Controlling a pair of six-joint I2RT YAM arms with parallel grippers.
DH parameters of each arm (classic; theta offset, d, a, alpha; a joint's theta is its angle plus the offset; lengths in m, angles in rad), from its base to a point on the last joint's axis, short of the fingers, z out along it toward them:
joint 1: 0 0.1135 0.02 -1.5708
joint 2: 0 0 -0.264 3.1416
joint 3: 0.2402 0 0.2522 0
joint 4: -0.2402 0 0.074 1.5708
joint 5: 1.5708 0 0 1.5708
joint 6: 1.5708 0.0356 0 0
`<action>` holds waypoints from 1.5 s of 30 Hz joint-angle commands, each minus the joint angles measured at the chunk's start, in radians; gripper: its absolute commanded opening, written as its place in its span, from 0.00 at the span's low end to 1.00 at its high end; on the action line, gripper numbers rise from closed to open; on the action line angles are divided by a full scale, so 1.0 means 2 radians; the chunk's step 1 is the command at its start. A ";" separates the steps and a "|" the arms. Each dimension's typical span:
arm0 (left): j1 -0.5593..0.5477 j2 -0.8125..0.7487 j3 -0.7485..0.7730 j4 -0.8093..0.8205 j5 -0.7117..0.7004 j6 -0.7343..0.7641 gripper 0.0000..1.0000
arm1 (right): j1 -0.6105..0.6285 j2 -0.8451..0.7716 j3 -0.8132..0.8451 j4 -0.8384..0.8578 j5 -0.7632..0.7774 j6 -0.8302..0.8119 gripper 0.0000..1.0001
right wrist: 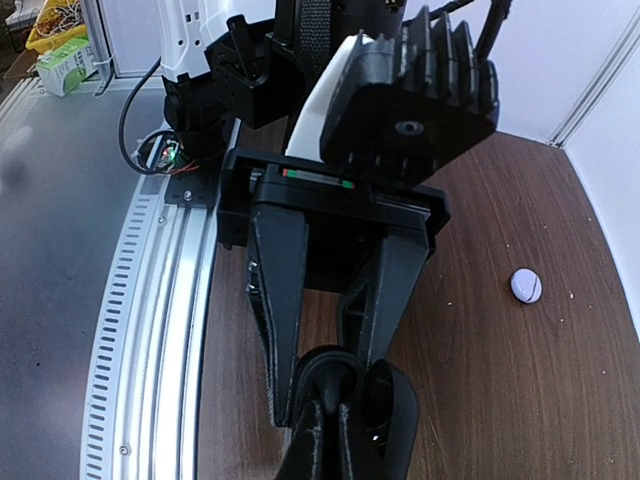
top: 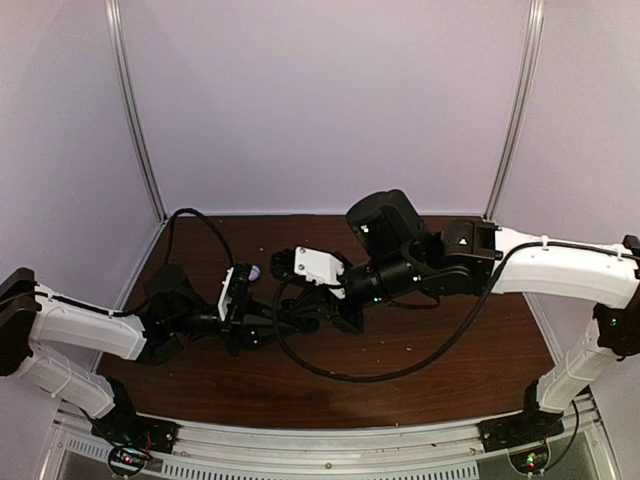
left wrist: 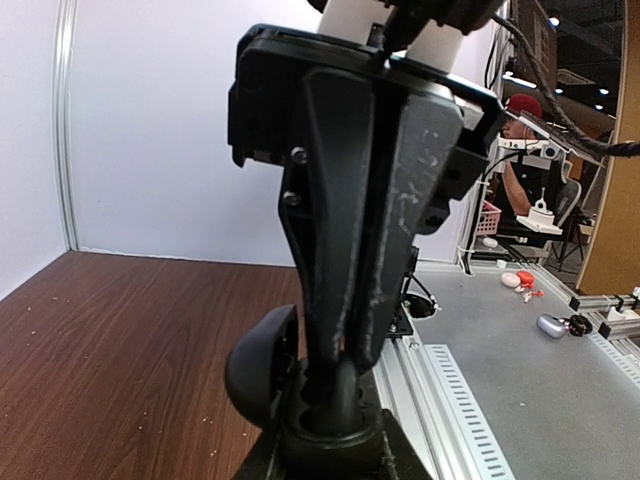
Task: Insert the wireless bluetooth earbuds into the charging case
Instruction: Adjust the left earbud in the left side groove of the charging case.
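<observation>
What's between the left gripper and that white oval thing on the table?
Only bare table between the left gripper and the white oval, seen in the right wrist view.

We take this for a robotics lab. The brown wood-grain table (top: 450, 390) stands inside a booth of plain white panels (top: 330, 100), with aluminium posts (top: 137, 115) rising at its far corners. A slotted aluminium rail (top: 330, 440) runs along its near edge and carries the bases of two robot arms (top: 80, 330). Beyond that edge, the left wrist view shows us a grey worktop (left wrist: 520, 370), a pink basket (left wrist: 487, 218) and a person in a red cap (left wrist: 520, 120) under ceiling lights. The right wrist view shows a yellow bin (right wrist: 55, 25) of wires.
</observation>
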 commanded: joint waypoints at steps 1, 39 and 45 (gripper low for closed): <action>0.000 -0.012 0.004 0.036 0.000 0.004 0.00 | 0.003 0.014 0.013 -0.010 0.020 0.002 0.00; 0.000 -0.068 -0.030 0.075 -0.079 0.005 0.00 | 0.001 0.036 -0.009 -0.003 -0.015 0.058 0.00; 0.000 -0.073 -0.030 0.073 -0.105 0.006 0.00 | 0.002 0.039 -0.016 0.008 -0.033 0.073 0.00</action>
